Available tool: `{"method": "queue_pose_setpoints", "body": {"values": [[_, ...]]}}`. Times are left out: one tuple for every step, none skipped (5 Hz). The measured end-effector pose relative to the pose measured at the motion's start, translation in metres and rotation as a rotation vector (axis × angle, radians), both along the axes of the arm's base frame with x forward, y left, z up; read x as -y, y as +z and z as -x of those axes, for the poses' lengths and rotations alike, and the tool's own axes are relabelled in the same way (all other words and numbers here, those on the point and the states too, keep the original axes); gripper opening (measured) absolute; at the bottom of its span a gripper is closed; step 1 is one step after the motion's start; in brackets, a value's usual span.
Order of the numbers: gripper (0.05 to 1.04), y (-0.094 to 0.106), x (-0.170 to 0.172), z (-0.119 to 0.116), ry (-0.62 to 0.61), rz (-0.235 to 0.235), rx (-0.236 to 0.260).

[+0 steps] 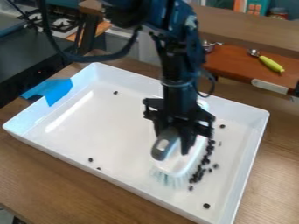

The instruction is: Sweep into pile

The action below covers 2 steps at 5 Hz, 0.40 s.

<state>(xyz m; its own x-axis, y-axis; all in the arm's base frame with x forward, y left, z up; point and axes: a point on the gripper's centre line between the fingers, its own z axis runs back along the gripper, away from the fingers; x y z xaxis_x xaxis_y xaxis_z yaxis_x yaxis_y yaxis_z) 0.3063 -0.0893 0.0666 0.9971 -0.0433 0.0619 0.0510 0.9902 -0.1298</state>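
Note the tool (174, 136) above the right half of the white tray (131, 124), pointing down from the top edge of the view. Find it gripping the grey handle (168, 141) of the brush (189, 161), parted just enough to straddle it. Read the grip as closed on the handle, with the brush slanting from upper right to lower left in the view and the bristles (168, 178) turned down toward the tray floor.

See most of the dark pellets (205, 161) in an uneven, elongated cluster along the right side of the brush, thickest toward its near end. Cannot tell whether in contact with the bristles. Count a few strays between cluster and right wall, one more near the front right corner, two toward the front wall left of the brush, and one toward the far left.

Record blue tape (58, 91) over the left wall of the tray, resting on the wooden surface (55, 183). Behind, log a yellow-green-handled utensil (271, 64) on a reddish-brown shelf (234, 60), and at upper left a stove (61, 24).
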Motion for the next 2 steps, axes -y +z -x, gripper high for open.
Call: {"method": "queue_pose_setpoints", "body": {"values": [[0.486,0.0016,0.0257,-0.0055,0.01,0.022,0.006],[0.486,0.01,0.0349,-0.0109,0.033,0.057,-0.013]]}}
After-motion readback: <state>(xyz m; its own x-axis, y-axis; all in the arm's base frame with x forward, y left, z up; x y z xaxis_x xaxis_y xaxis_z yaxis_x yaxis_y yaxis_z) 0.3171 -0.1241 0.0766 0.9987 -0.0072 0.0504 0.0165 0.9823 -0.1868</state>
